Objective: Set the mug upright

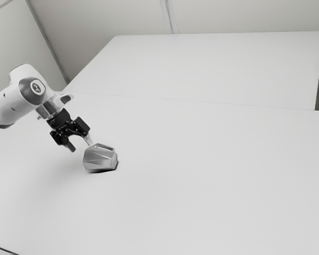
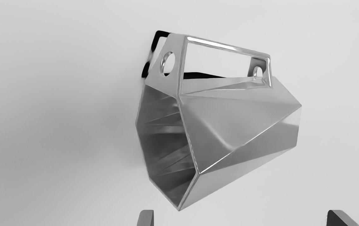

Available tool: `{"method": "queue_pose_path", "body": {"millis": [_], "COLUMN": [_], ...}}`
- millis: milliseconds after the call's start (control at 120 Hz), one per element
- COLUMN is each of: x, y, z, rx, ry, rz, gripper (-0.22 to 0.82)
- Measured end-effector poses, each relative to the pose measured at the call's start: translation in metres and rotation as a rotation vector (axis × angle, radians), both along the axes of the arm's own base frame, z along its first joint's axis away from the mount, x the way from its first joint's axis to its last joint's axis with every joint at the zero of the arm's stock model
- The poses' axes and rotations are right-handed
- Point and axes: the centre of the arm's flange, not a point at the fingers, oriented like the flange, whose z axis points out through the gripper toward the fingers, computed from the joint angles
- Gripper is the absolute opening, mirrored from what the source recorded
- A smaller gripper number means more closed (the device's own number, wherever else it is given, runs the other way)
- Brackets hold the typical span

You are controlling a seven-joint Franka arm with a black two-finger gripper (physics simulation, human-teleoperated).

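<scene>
The mug (image 2: 229,125) lies tipped, inner walls (image 2: 163,141) visible — gripper (image 1: 80,145) spread wide, holding nothing.

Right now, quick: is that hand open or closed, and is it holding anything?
Hand: open, fingers wide apart, holding nothing; the mug lies on its side.

The silver-grey, faceted, metallic mug (image 2: 239,125) lies on its side near the black two-finger gripper (image 1: 80,144), its angular, open-framed handle (image 2: 229,48) on the side away from the fingertips.
</scene>
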Motion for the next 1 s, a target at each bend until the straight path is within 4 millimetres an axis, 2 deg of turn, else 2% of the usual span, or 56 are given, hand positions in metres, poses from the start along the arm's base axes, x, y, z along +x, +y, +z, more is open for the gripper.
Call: {"method": "queue_pose_path", "body": {"millis": [200, 375, 842, 917, 1000], "x": [0.004, -0.003, -0.013, -0.013, -0.013], "y": [0.001, 0.006, -0.007, -0.009, -0.010], "z": [-0.011, -0.035, -0.075, -0.077, -0.077], "rx": [-0.074, -0.141, -0.329, -0.354, -0.372], "ry": [-0.074, -0.106, -0.206, -0.226, -0.246], "rz": [0.025, 0.054, 0.115, 0.120, 0.117], "gripper": [0.60, 0.60, 0.60, 0.54, 0.40]}}
